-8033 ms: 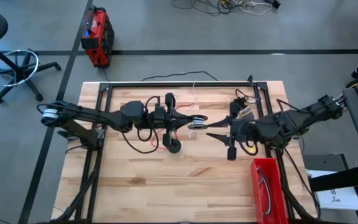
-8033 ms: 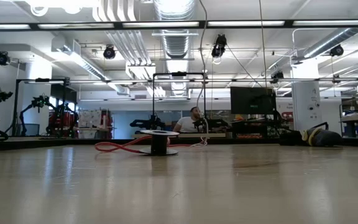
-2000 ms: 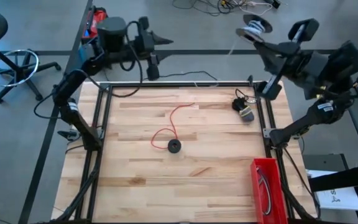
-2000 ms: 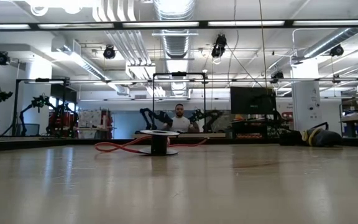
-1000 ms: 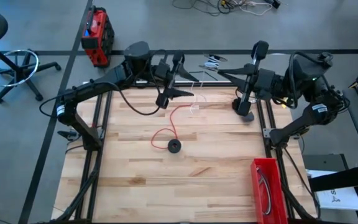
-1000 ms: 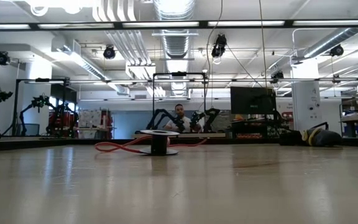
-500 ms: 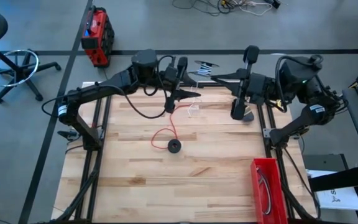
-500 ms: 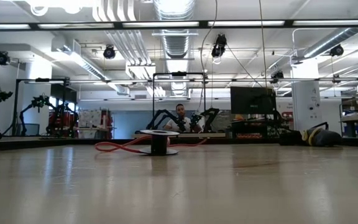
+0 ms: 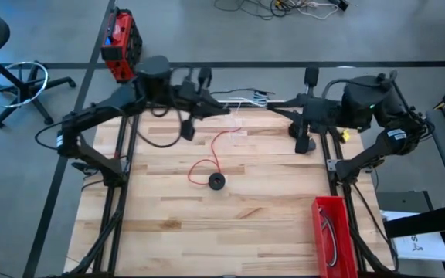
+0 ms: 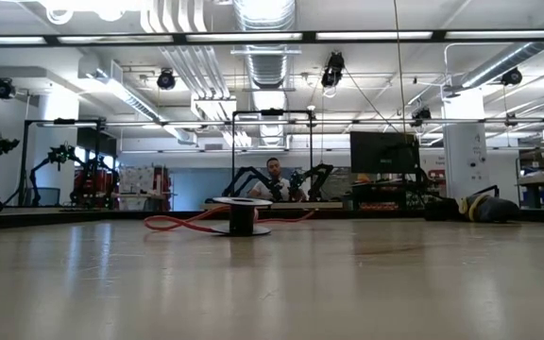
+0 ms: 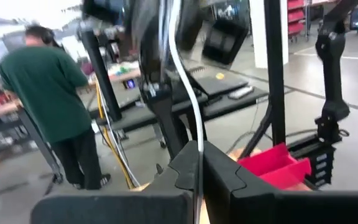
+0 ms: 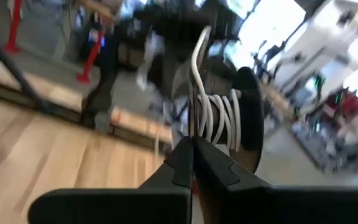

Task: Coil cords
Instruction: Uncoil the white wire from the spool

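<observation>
Beyond the wooden table's far edge, the left gripper clenches one thin white cord, the right gripper its spool's rim; red cord below.

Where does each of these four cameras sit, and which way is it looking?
High: overhead, straight down; both arms, table.
Low: table height, level across; red cord; neither arm shows here.
Left wrist: left gripper pinching white cord.
Right wrist: right gripper pinching rim of white cord's spool.
High and low share the red cord.
</observation>
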